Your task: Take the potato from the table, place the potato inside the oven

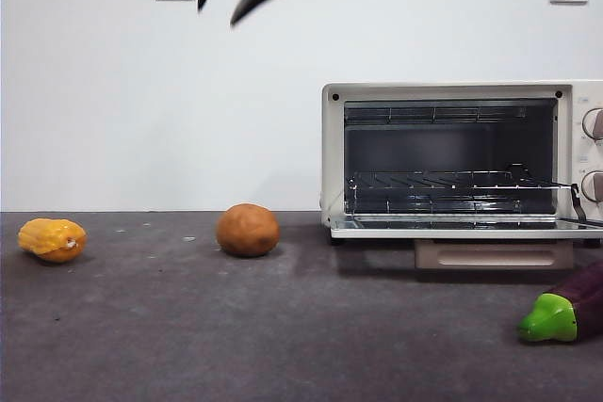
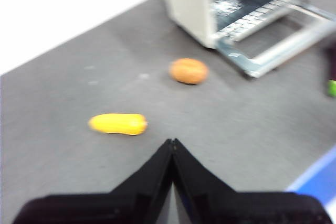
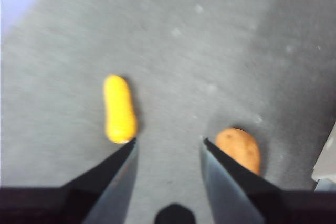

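We see the potato, a rounded brown-orange oval with matte, faintly mottled skin, lying on its side on the dark grey table, just left of the oven. The oven is cream-white and stands on the table, its door folded down open, wire rack bare inside.

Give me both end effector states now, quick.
Left end effector: closed, holding nothing, high above the table.
Right end effector: open, empty, above the table between the corn cob and the potato.
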